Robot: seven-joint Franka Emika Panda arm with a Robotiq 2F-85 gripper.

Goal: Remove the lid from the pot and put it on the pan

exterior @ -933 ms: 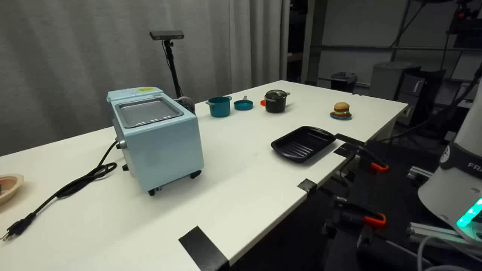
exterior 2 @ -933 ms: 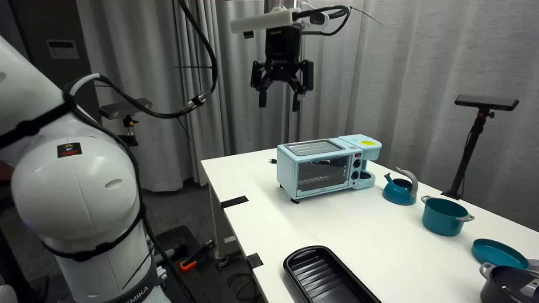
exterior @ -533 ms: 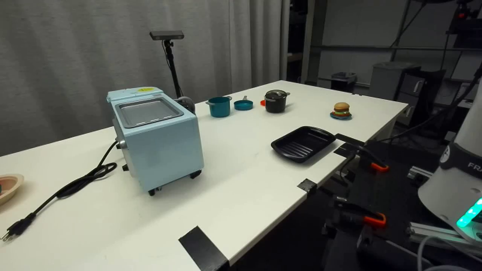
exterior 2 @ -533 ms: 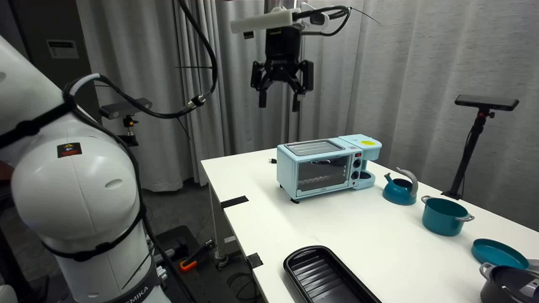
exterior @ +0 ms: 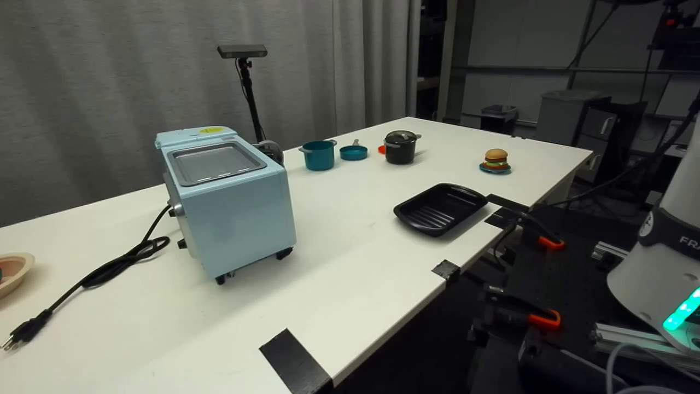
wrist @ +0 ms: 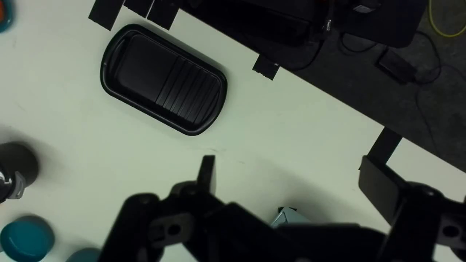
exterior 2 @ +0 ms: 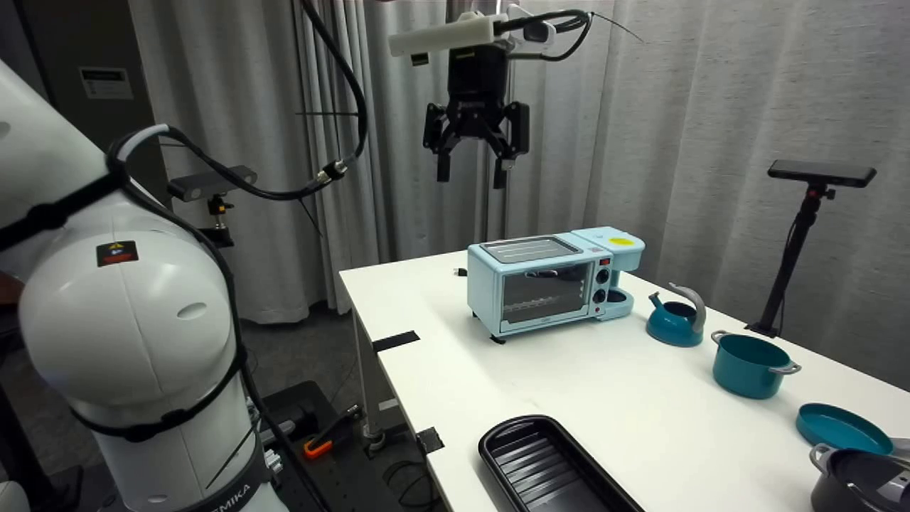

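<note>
Presently, in an exterior view, the pot (exterior: 400, 153) stands upper centre on the counter (exterior: 339, 224), lid (exterior: 401, 135) seated. In an exterior view, the hand (exterior 2: 471, 179) hangs upper centre, jaws apart. In the wrist view, the pot, cropped at left, appears lidded.

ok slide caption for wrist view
Open black gripper above a white table bearing an oblong black ridged pan and part of a dark round pot.

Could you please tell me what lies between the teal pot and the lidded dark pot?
A shallow teal pan lies between them, slightly toward the curtain, in both exterior views; in an exterior view, something red shows beside the lidded dark pot.
</note>
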